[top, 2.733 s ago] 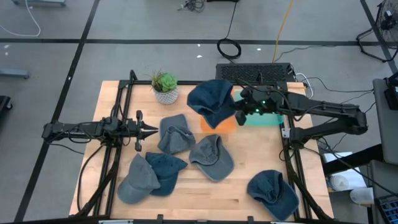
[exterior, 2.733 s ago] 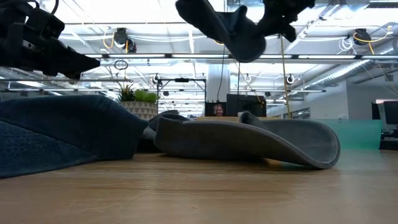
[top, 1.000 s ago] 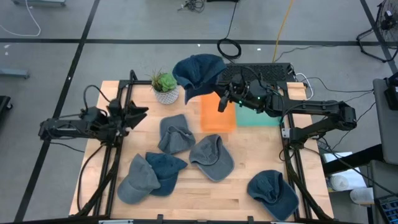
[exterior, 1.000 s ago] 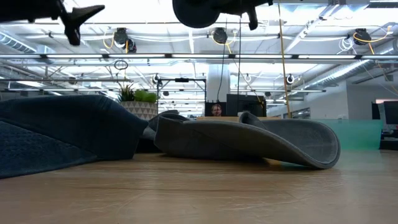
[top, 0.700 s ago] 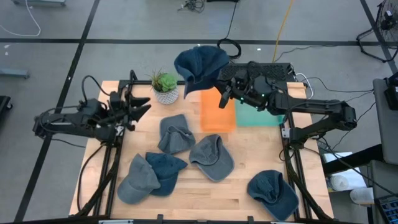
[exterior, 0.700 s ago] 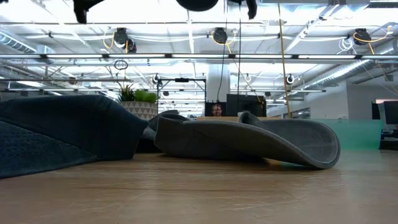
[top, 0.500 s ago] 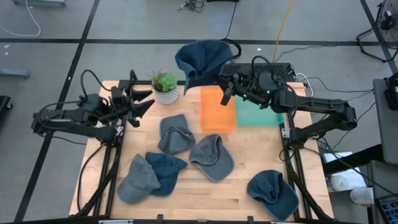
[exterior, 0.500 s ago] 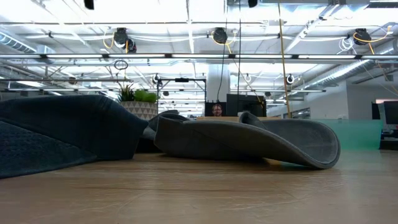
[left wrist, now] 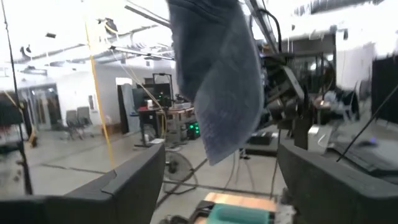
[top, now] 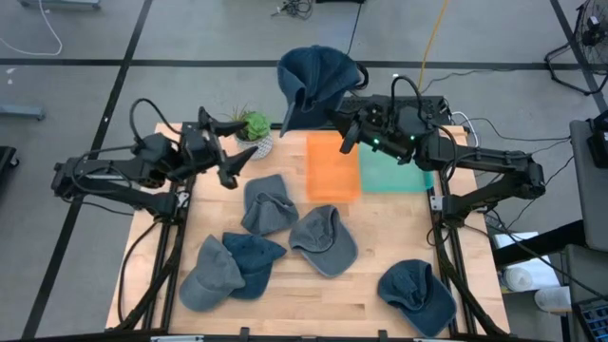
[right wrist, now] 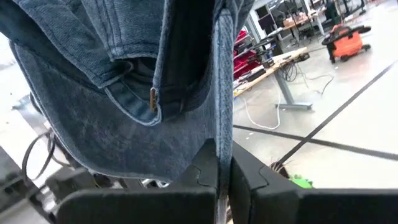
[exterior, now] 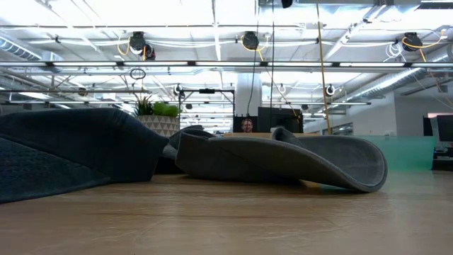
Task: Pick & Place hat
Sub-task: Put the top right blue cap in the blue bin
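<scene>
High view: the right hand pinches the dark blue hat aloft at 12 o'clock; placing is left. Left wrist view: the left hand is wide, perhaps reaching. Right wrist view: fingers clamp the brim

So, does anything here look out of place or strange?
Yes: the right gripper holds a dark blue hat high beyond the table's far edge, not over the orange mat. It hangs limp.
</scene>
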`<state>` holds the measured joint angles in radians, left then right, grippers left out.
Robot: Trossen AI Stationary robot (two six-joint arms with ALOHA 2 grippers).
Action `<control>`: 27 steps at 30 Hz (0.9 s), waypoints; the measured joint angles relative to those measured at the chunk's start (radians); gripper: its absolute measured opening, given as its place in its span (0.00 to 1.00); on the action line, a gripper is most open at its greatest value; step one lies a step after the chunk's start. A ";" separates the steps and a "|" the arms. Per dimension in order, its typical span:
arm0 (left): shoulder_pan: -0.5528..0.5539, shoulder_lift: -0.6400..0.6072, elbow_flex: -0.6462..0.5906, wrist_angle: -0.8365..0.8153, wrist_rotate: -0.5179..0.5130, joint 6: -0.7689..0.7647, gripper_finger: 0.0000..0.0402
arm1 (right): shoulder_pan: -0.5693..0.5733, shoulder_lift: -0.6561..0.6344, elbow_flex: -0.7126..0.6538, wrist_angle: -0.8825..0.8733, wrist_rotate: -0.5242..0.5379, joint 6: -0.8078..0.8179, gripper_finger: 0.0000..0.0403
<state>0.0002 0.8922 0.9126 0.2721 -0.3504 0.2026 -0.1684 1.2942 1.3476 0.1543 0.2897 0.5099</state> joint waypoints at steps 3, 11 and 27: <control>0.000 0.045 0.021 0.014 0.000 0.043 0.81 | 0.000 0.000 0.000 0.030 -0.007 0.012 0.00; 0.000 0.149 0.030 0.172 0.000 0.107 0.81 | 0.014 0.000 0.000 0.139 -0.059 0.083 0.00; 0.000 0.296 0.065 0.387 0.000 0.183 0.81 | 0.040 0.000 0.000 0.192 -0.058 0.099 0.00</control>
<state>0.0005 1.1885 0.9775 0.6594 -0.3500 0.3855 -0.1287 1.2942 1.3472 0.3466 0.2316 0.6092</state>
